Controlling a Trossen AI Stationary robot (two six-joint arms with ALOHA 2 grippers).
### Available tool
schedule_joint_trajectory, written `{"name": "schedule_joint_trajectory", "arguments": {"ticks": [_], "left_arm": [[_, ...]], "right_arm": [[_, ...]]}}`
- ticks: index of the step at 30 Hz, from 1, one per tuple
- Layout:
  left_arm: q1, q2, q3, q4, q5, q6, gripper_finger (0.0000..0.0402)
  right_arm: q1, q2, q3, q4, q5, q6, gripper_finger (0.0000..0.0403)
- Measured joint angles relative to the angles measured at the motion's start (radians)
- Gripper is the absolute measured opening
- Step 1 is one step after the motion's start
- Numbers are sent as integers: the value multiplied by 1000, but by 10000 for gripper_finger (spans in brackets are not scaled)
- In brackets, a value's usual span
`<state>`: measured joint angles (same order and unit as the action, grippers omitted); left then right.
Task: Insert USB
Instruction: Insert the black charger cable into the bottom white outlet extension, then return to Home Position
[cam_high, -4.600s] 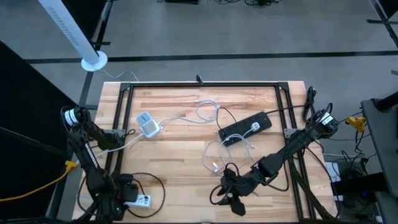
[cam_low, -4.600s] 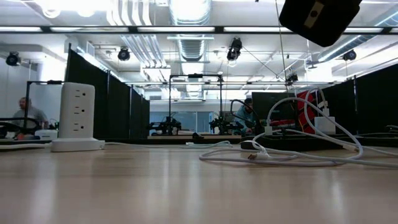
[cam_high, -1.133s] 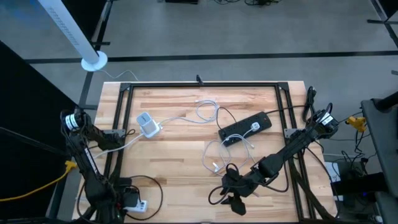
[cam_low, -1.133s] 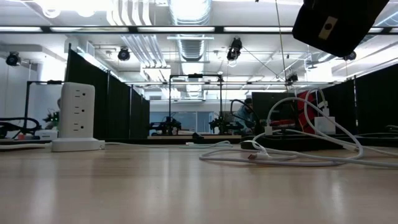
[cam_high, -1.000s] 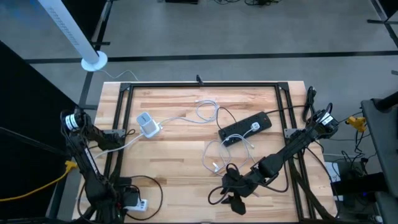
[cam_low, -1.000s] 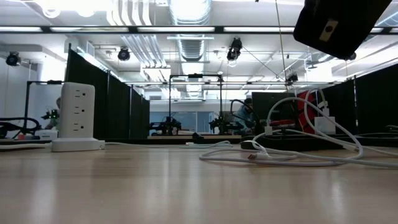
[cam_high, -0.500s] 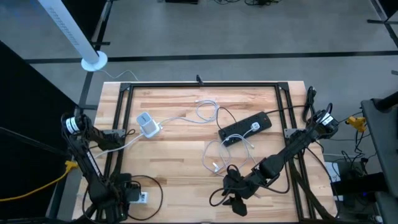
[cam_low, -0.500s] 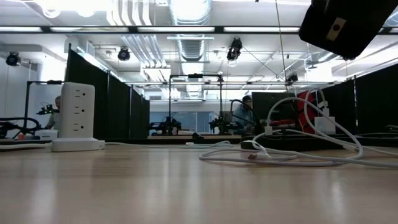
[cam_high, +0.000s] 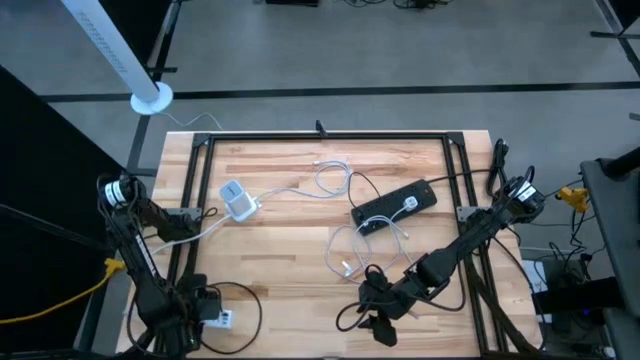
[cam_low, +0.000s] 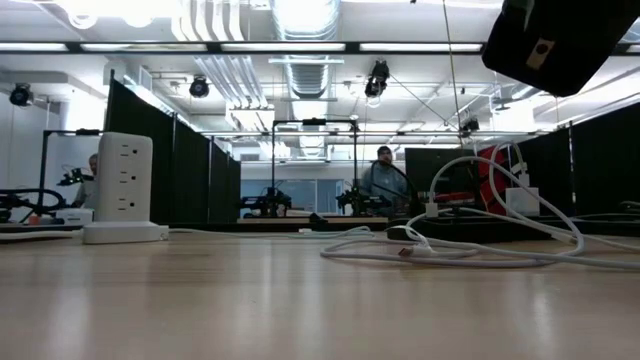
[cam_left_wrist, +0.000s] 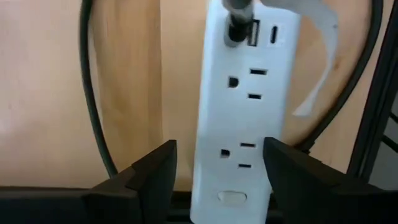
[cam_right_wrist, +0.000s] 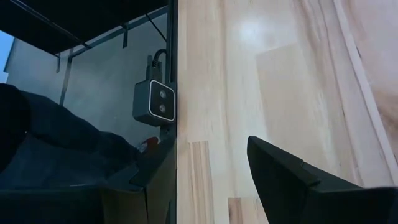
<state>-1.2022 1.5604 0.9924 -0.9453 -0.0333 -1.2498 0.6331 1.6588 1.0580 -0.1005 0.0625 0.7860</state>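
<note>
Between the left hand's (cam_left_wrist: 214, 180) spread fingers, a white power strip (cam_left_wrist: 244, 106) (right hand (cam_right_wrist: 211, 177) open, empty).

— What's behind the tabletop (cam_low: 250, 300)?
— Bright ceiling lights (cam_low: 300, 15), exposed ducts, black partition curtains (cam_low: 190, 165) lining an aisle.
— Anyone around?
— Two people (cam_low: 383, 180) far back, near more rigs; grey floor (cam_high: 400, 50) beyond.

the white power strip (cam_left_wrist: 239, 106) runs past the frame edge, blurred.
</note>
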Motion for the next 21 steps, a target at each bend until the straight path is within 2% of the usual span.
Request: {"name": "schedule_joint_trajectory", "arguments": {"ticks": [11,21], "left_arm": [[0,-22,75,-38,45,8,206],[0,-25,159,13,53,39,193]], "right_arm": [[1,0,0,-1,43,-19,181],[1,0,0,-2,45,-19,181]]}}
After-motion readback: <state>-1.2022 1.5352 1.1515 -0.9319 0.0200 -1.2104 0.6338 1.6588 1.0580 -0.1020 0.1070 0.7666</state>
